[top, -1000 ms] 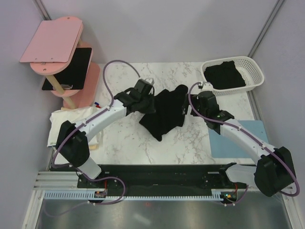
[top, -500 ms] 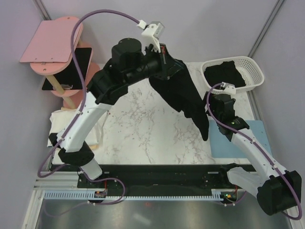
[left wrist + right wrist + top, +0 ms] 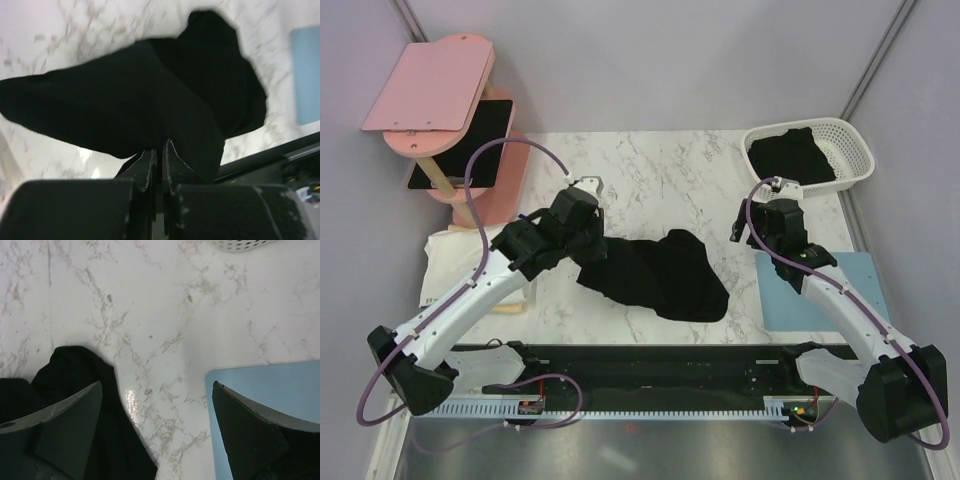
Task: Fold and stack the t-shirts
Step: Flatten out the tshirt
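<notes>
Step in hand, as judged: laying one shirt out for folding; no fold is made yet.

The left gripper is clenched on a pinch of black fabric at the left end of the t-shirt. The wrist view shows the cloth drawn up between the two fingers. The shirt lies on the table in a bunched heap, left of centre to centre, creased and not flat. Neither sleeves nor hem can be told apart.

The right gripper hangs over bare marble just right of the shirt, fingers spread wide and holding nothing. It is near the cloth but not touching it.

Next move, as judged: the right gripper needs to come down on the shirt's free right end and take a grip. The two arms can then pull apart and spread the cloth flat. Which edge lies uppermost there is not clear, so the grasp point needs care.

Surface and room, left to right:
- A pink stand with a glossy black panel on its lower shelf, off the table's left corner.
- A white cloth at the table's left edge.
- A white marble-patterned top, grey-veined.
- A pale blue mat at the right edge, under the right arm.
- A white basket at the far right corner, holding a second shirt, unfolded.
- Plain pale walls enclose the far side and both flanks.
</notes>
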`<act>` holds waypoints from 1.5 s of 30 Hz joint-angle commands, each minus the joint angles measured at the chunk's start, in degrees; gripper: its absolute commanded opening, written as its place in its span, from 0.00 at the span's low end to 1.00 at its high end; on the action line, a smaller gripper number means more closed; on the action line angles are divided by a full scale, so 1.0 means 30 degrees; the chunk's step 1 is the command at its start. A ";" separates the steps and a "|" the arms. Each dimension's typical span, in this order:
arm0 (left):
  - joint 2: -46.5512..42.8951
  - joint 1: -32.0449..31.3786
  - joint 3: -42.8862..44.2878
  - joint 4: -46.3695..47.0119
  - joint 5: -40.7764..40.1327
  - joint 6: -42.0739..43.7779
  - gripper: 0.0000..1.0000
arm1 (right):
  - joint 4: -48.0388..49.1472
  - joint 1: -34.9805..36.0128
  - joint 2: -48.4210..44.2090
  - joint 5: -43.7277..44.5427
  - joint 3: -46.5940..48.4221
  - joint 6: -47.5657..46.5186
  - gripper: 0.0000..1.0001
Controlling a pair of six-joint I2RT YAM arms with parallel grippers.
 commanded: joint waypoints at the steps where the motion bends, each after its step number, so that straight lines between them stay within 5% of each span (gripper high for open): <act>1: -0.1710 0.0025 -0.0564 0.0615 -0.0695 -0.0872 0.02 | 0.0951 -0.0047 -0.0005 -0.5050 -0.0483 -0.0855 0.98; 7: 0.0016 0.0259 0.1107 -0.0821 -0.1515 -0.0781 0.02 | -0.0832 0.1446 -0.1234 -0.5708 -0.1977 -0.0915 0.98; 14: 0.3119 0.2744 0.1574 -0.1115 0.0737 -0.0930 0.02 | -0.1570 0.5305 -0.2790 -0.5074 -0.3533 0.0696 0.74; 27: 1.0207 0.8578 0.6495 -0.0734 0.3435 0.1880 0.02 | 0.0015 0.9238 0.4883 -0.3983 0.1182 -0.1178 0.80; 38: 1.4372 0.9078 0.9104 -0.1144 0.4401 0.2850 0.02 | 0.0016 1.1581 0.4621 -0.3514 0.0627 -0.0035 0.79; 45: 1.5019 0.9078 0.9720 -0.1231 0.4724 0.2909 0.02 | -0.0044 1.3544 0.8978 -0.3021 0.1388 0.0345 0.78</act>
